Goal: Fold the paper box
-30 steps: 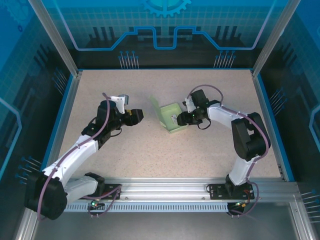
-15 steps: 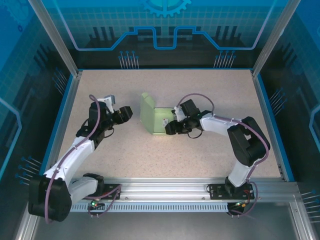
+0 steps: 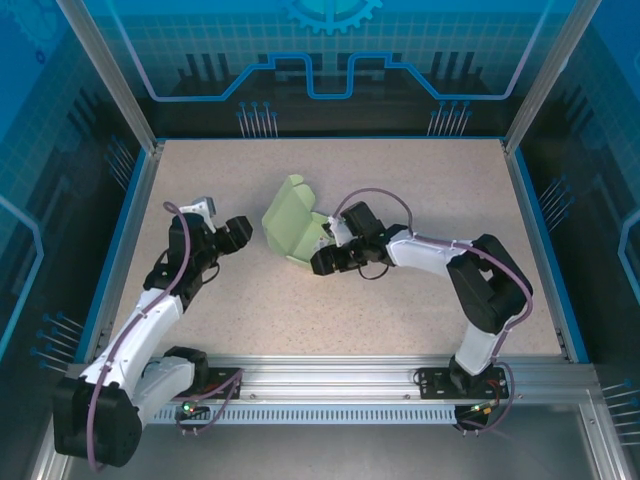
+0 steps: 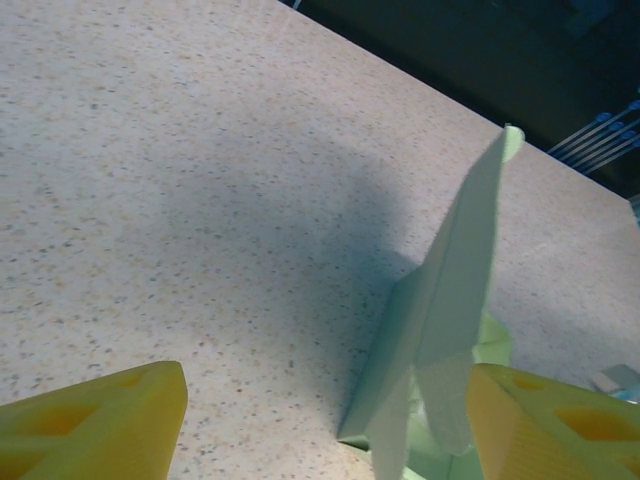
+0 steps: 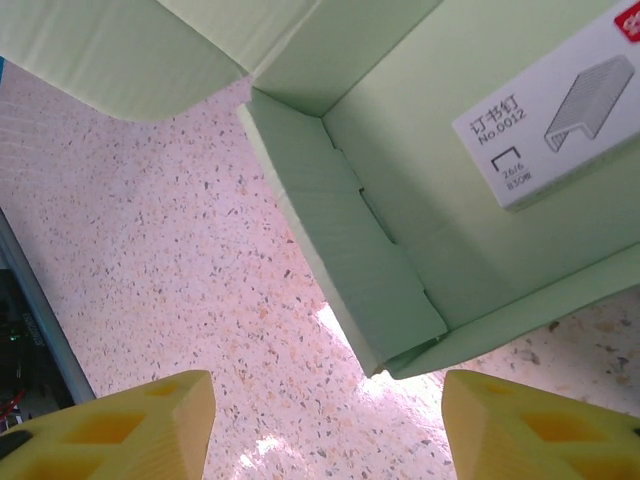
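The paper box (image 3: 292, 228) looks about half made, with its walls up but its lid flap open on the bench (image 3: 420, 180), and both jaws are open, holding nothing.

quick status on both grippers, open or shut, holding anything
Left gripper: open, holding nothing.
Right gripper: open, nothing between its jaws; the paper box lies just ahead of it.

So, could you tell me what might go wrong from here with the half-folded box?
The paper box lies loose with both grippers open, so the right gripper at its edge could shove it across the table. The left gripper may crumple the raised flap if it meets it off the crease.
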You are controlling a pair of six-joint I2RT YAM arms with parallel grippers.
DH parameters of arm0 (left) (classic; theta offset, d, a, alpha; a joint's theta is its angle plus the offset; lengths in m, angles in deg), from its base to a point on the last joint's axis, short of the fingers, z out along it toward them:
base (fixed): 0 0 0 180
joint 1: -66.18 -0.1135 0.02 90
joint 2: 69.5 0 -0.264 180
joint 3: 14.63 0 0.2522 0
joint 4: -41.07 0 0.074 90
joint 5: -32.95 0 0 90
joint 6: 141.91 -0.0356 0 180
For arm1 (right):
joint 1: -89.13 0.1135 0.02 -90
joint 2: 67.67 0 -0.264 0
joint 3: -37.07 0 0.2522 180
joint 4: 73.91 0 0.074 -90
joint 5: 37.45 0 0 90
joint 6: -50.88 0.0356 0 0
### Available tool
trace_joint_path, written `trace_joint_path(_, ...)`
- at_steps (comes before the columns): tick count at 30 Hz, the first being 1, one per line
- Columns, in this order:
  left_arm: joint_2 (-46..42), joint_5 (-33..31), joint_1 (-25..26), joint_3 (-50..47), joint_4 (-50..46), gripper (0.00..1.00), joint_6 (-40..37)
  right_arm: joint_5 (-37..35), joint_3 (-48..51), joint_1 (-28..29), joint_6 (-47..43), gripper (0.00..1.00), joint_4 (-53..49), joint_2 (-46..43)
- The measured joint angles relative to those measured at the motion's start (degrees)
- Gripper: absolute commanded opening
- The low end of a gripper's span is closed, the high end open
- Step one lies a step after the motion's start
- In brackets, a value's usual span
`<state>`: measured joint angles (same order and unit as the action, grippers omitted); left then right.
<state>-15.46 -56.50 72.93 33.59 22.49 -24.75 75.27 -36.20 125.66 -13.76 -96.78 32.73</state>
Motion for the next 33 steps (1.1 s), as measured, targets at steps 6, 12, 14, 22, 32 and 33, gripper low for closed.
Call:
trace_joint_path(6,0.07,-1.53,0.00,-0.94,-1.14,0.75,0.70,-2.51,-5.29,-6.19,-3.63,0.66,-2.27,-0.57)
trace_joint_path(12,0.15,-1.66,-0.07,-2.43,-1.40,0.75,1.97,-6.54,-15.63,-10.84,-6.21,0.67,-3.50,5.51)
trace_joint_path(14,0.35,-1.66,-0.07,-2.95,-1.60,0.75,2.56,-6.95,-18.91,-11.39,-6.73,0.67,-4.20,9.07)
trace_joint_path(22,1.42,-1.92,-0.07,-3.54,-2.43,0.75,2.95,-4.26,-26.08,-11.85,-8.72,0.65,-8.55,19.93)
trace_joint_path(32,4.48,-3.65,-0.59,-4.50,-2.49,0.75,2.95,-0.07,-15.21,-11.34,-8.68,0.64,-7.26,13.35)
trace_joint_path(33,4.52,-3.87,-0.59,-4.74,-2.47,0.75,2.97,0.11,-13.86,-11.04,-8.57,0.64,-7.04,12.35)
